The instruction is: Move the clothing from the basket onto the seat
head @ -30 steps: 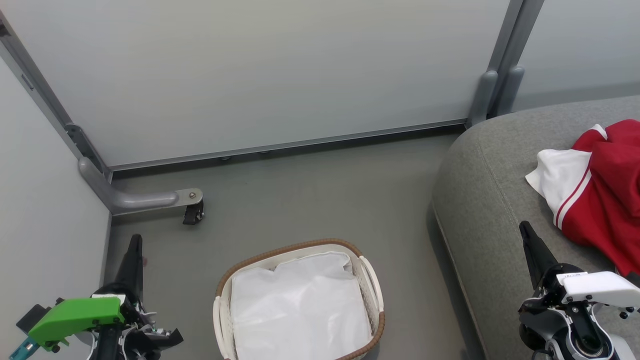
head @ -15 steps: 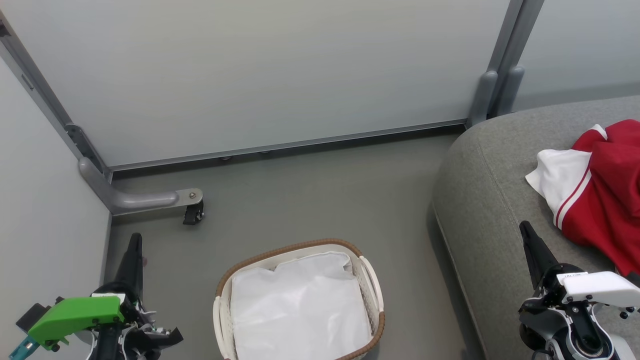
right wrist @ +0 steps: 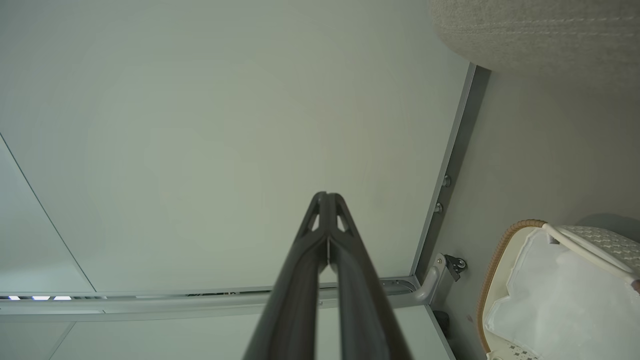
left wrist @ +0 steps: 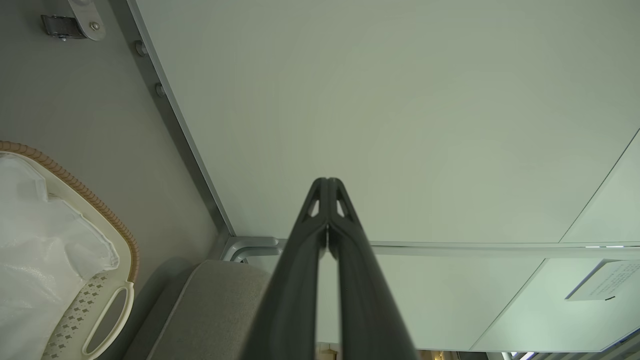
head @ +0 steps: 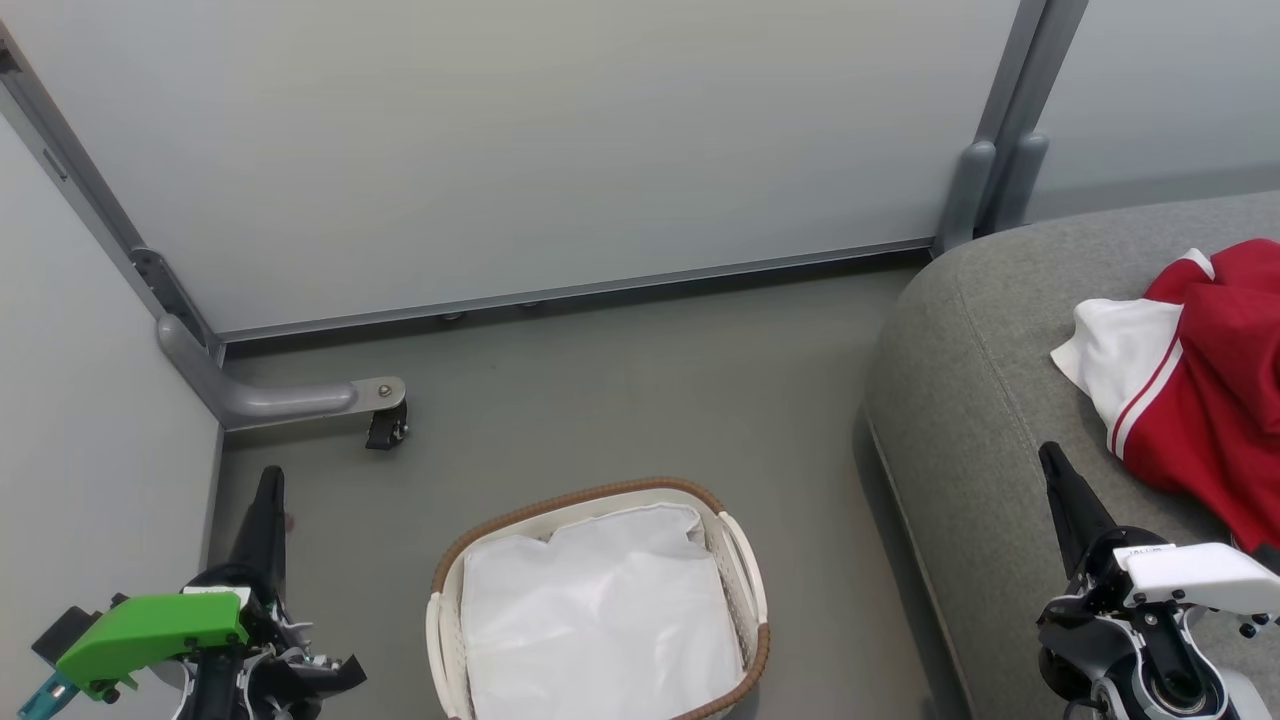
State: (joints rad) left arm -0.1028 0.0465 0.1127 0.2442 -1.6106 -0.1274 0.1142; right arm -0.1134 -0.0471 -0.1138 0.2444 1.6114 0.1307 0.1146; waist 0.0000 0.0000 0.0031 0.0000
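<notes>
— Where does the clothing (head: 1215, 400) lie from our jaws?
— On the seat (head: 960, 420), to the right of our right gripper (head: 1048, 455) and near it. Our left gripper (head: 270, 478) is well apart, on the other side of the basket (head: 590, 497).
— And the jaws?
— Both pairs are pressed together and hold nothing.
— Its long axis?
— It runs about along our fingers, from near to far. The white panel points left, toward the seat's edge. The picture cuts the heap, so we cannot tell its whole length. In the basket we see the white liner (head: 600, 610) and no red, so we judge nothing is left to move.
</notes>
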